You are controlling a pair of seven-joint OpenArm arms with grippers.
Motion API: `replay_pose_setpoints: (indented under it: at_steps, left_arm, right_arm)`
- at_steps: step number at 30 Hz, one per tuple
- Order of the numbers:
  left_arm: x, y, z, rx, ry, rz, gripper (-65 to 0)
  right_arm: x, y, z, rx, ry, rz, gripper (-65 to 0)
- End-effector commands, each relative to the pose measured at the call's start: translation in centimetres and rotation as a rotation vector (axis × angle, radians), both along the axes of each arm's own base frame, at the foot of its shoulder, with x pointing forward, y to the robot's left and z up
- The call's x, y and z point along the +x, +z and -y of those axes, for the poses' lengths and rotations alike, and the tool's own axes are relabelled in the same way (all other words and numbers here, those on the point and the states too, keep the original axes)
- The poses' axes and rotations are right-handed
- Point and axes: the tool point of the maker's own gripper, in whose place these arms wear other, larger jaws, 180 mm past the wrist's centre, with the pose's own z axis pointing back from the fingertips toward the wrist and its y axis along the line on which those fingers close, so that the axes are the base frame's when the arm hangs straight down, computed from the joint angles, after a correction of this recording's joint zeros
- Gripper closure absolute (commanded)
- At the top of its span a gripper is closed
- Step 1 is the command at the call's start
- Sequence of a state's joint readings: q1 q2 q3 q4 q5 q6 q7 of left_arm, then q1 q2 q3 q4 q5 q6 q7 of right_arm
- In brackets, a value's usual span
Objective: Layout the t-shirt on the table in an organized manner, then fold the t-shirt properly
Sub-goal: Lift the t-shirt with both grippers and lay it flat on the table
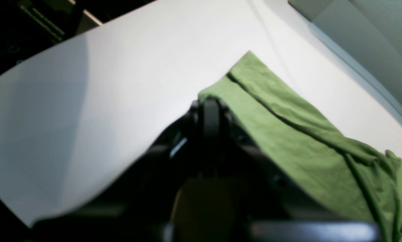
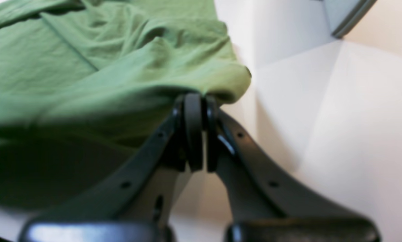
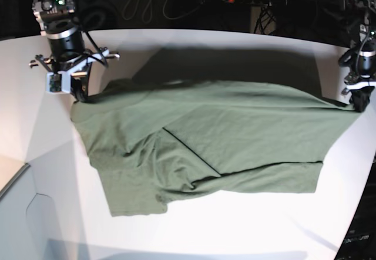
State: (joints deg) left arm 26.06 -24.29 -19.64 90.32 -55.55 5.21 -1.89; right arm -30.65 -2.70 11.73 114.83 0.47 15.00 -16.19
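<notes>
I see both jaws pinched shut on the shirt point(image 3: 223, 137), left gripper point(image 3: 359, 103) and right gripper point(image 3: 79, 95) at opposite far bench point(image 3: 247, 230) corners.

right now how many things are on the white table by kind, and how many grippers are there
olive-green cotton t-shirt: 1
black grippers, both pinching the shirt's edge: 2 (left gripper, right gripper)
large matte white table: 1
total: 4

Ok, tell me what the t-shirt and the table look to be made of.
The t-shirt: soft matte olive-green knit, probably cotton; it drapes and wrinkles where the right gripper and left gripper pinch it. The table: smooth matte white top, likely laminate or painted board; it shows only soft glare and no grain.
</notes>
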Motion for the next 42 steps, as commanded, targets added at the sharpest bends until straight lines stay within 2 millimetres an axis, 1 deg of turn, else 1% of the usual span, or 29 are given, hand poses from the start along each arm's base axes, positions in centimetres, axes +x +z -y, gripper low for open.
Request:
replay_pose_setpoints:
  at_steps: [1,3,6,8,10,12,15,17,22,23,25,28,30,32,33,34,35,36,37,40,42]
  left_arm:
    - [0.2,0.9,-0.1,0.014,0.005,0.034,-0.2]
    - [-0.1,-0.1,-0.1,0.000,0.018,0.014,-0.2]
    - [-0.5,-1.6,-0.2,-0.009,0.024,-0.021,-0.2]
    - [-0.6,-2.3,-0.3,-0.013,0.030,-0.038,-0.2]
    - [-0.1,-2.3,-0.5,-0.015,0.035,-0.031,-0.2]
    - [0.7,-1.9,-0.6,-0.017,0.038,-0.013,-0.2]
    - [2.7,-0.7,-1.0,-0.012,0.041,0.032,-0.2]
    - [4.7,-0.2,-0.8,-0.035,0.026,0.044,-0.2]
    - [11.9,2.7,0.1,-0.133,-0.031,0.076,-0.2]
    - [13.5,3.9,0.3,-0.147,-0.040,0.097,-0.2]
    - [16.2,5.9,0.3,-0.138,-0.054,0.120,-0.2]
    - [21.3,9.8,2.1,-0.080,-0.115,0.159,-0.2]
    - [24.4,13.3,3.0,-0.026,-0.142,0.203,-0.2]
    - [26.8,16.7,4.4,0.006,-0.179,0.246,-0.2]
    - [28.1,18.7,5.2,0.014,-0.199,0.271,-0.2]
    - [29.3,20.9,6.1,0.030,-0.221,0.299,-0.2]
    - [30.5,23.3,7.5,0.041,-0.250,0.333,-0.2]
    - [31.3,25.4,8.5,0.052,-0.269,0.363,-0.2]
    - [32.1,27.9,9.3,0.066,-0.283,0.396,-0.2]
    - [33.6,35.7,10.7,0.093,-0.305,0.504,-0.2]
    - [34.4,39.9,11.6,0.093,-0.314,0.555,-0.2]
  right_arm:
    - [0.1,0.8,-1.0,0.013,0.035,0.034,0.0]
    - [-0.6,0.3,-2.8,0.037,0.101,0.009,0.0]
    - [-1.4,-0.5,-4.6,0.065,0.162,-0.019,0.0]
    - [-1.3,-0.9,-5.1,0.091,0.184,-0.024,0.0]
    - [-1.1,-1.0,-5.3,0.102,0.193,-0.022,0.0]
    - [0.3,-0.2,-5.3,0.098,0.197,0.015,0.0]
    - [2.6,1.4,-4.8,0.080,0.190,0.081,0.0]
    - [4.7,2.5,-4.1,0.071,0.177,0.131,0.0]
    - [11.0,5.3,-3.3,0.031,0.186,0.208,0.0]
    - [12.5,5.8,-3.0,0.023,0.187,0.215,0.0]
    - [15.3,7.5,-2.6,0.011,0.188,0.251,0.0]
    - [19.6,10.6,-1.7,-0.006,0.187,0.316,0.0]
    - [22.4,13.6,-1.1,-0.022,0.184,0.376,0.0]
    - [24.6,16.9,-0.6,-0.029,0.178,0.437,0.0]
    - [25.8,18.5,-0.1,-0.037,0.172,0.464,0.0]
    - [26.7,20.5,0.4,-0.045,0.168,0.498,0.0]
    - [27.6,22.6,0.8,-0.053,0.164,0.532,0.0]
    - [28.2,24.4,1.0,-0.058,0.162,0.563,0.0]
    - [28.8,27.0,0.9,-0.064,0.166,0.613,0.0]
    - [29.9,34.5,2.3,-0.089,0.146,0.737,0.0]
    - [30.5,39.1,3.0,-0.082,0.132,0.809,0.0]
